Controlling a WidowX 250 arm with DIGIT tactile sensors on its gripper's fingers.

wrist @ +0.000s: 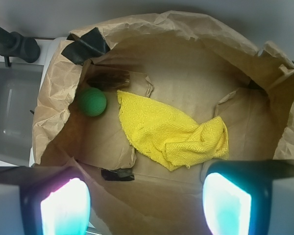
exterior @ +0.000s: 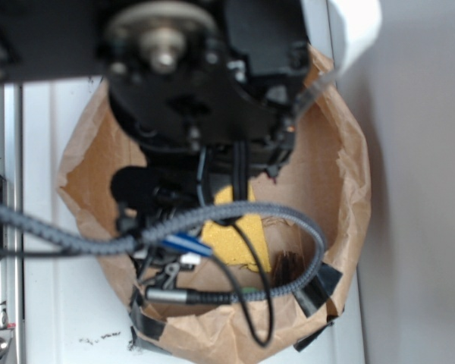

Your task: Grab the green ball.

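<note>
The green ball (wrist: 92, 101) lies on the floor of a brown paper bag (wrist: 196, 58), at its left side, beside a dark bristly brush (wrist: 108, 78) and left of a crumpled yellow cloth (wrist: 171, 132). My gripper (wrist: 146, 205) hangs above the bag's near edge, jaws wide apart and empty, glowing pads (wrist: 66, 208) at the bottom of the wrist view. The ball is up and to the left of the gripper, well apart from it. In the exterior view only a sliver of the ball shows behind the cable; the cloth (exterior: 239, 235) and brush (exterior: 288, 267) show partly.
The bag's walls (exterior: 341, 174) rise around the floor, with black tape patches (wrist: 85, 44) on the rim and one (wrist: 116, 175) near the front. A grey braided cable (exterior: 212, 216) loops over the bag. A grey tray (wrist: 10, 103) sits left of the bag.
</note>
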